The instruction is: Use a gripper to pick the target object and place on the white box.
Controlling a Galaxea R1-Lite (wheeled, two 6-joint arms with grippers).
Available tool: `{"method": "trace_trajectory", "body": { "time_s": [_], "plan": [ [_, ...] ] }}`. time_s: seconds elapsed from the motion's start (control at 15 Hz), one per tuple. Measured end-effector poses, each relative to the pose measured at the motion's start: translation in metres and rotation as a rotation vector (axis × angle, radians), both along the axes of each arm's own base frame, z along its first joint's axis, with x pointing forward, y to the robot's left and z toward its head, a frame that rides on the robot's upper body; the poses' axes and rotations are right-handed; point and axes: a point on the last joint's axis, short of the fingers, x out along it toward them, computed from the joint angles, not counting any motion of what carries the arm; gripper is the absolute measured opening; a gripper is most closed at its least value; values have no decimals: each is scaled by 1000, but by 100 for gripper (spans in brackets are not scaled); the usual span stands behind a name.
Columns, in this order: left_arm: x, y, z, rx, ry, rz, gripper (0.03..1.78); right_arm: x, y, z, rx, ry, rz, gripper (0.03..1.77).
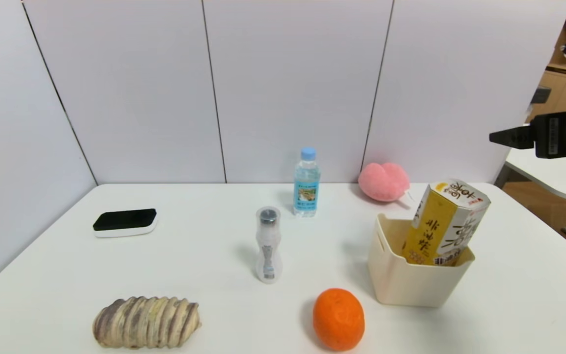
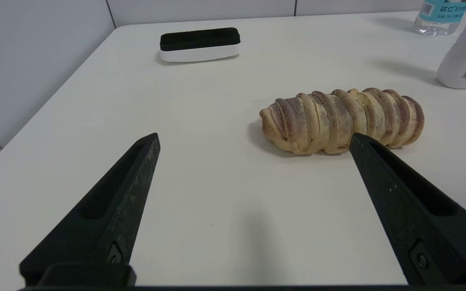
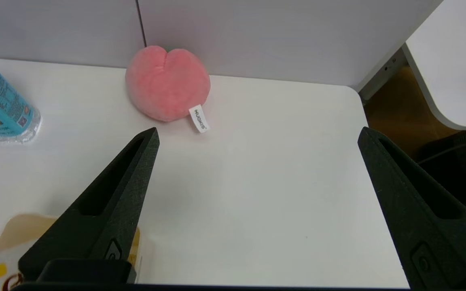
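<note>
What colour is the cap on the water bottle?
Light blue; the water bottle's cap shows best in the head view.

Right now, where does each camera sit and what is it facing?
Head: looks forward and down over the table at the chip carton in the white box; right claw raised at right.
Left wrist: open left claw facing the bread.
Right wrist: open claw to the right of the pink plush.
All share the water bottle.

White table [image 1: 204, 275] with rounded corners, against grey partition walls. On it: black-topped eraser block [image 1: 125, 222] far left; striped bread loaf [image 1: 146, 322] front left; small white bottle [image 1: 268, 245] centre; water bottle [image 1: 306, 182] behind it; pink plush peach [image 1: 383, 181] at back; orange [image 1: 338, 319] in front; white box [image 1: 413, 275] at right.
</note>
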Motion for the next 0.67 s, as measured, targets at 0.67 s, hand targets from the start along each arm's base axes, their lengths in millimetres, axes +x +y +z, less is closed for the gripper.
{"method": "trace_trajectory", "body": {
  "time_s": [0.67],
  "plan": [
    [0, 0, 0, 0, 0, 0, 169, -146, -16, -27, -10, -143, -39, 169]
  ]
}}
